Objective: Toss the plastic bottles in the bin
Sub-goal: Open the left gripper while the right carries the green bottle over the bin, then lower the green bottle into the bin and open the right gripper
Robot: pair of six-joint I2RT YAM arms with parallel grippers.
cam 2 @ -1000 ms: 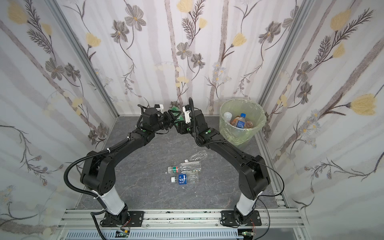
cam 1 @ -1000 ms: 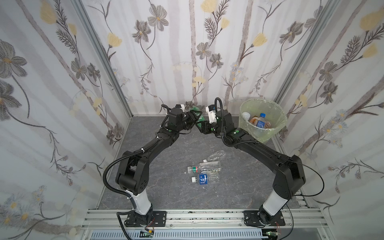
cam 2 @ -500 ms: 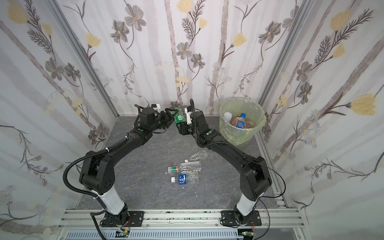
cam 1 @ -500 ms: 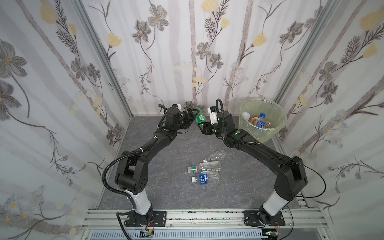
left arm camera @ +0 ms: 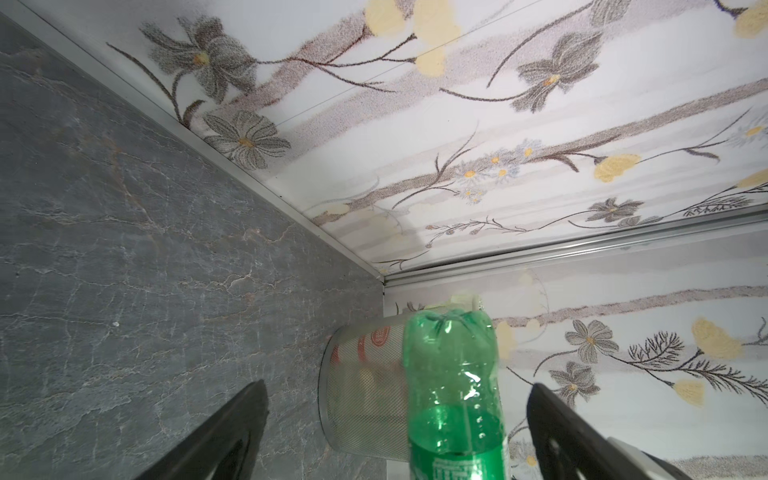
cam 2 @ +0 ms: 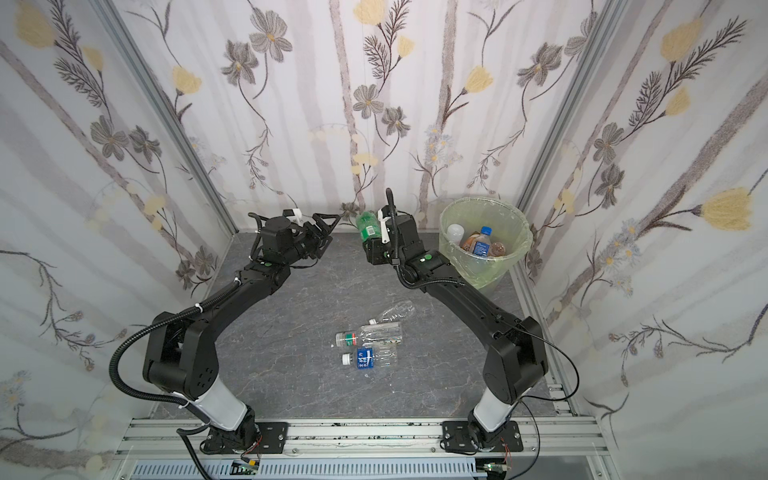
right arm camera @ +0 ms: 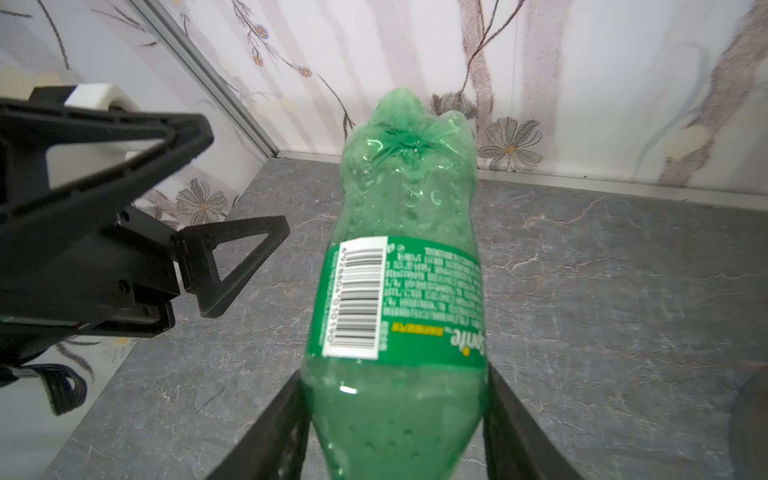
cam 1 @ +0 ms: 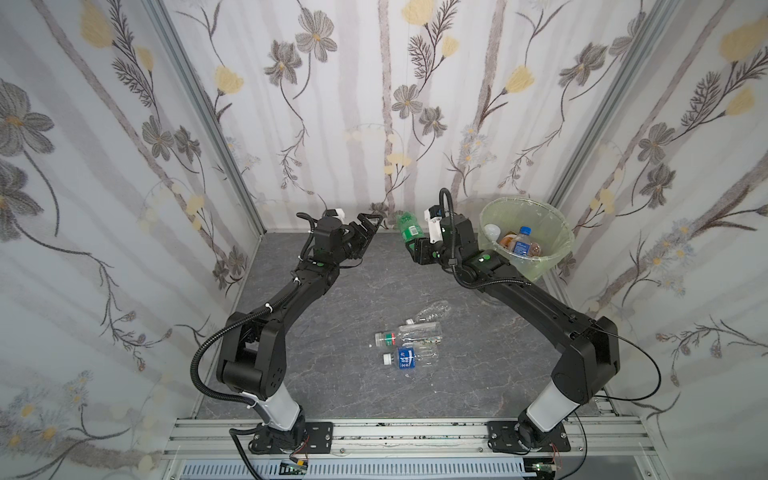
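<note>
The right hand (right arm camera: 395, 415) is clamped on the neck end of a green bottle (right arm camera: 399, 257), whose dimpled base points away from the wrist. The bottle is held off the table (cam 1: 340, 332), tilted upward, just beside the bin (cam 1: 546, 264) and short of its rim.

The left hand (cam 1: 365, 228) stands on the far side of that bottle from the bin, so the bottle sits between the two. Its fingers (right arm camera: 232, 266) are spread wide and hold nothing (the left wrist view shows the green base ahead of them with clear space on either side).

The bin itself stands in the table's corner, against the flowered wall, with a pale green liner folded over its rim. Inside it lie a bottle with a blue cap and blue label (cam 1: 521, 243), a pale rounded one, and what looks like a brown one, though the liner blurs them.

Well apart from the bin, out on the open table between the two arms, three clear bottles lie on their sides close together: a crumpled one (cam 1: 434, 309) nearest the bin, one with a green band (cam 1: 409, 334) next, and one with a blue label (cam 1: 409, 357) farthest from it.
</note>
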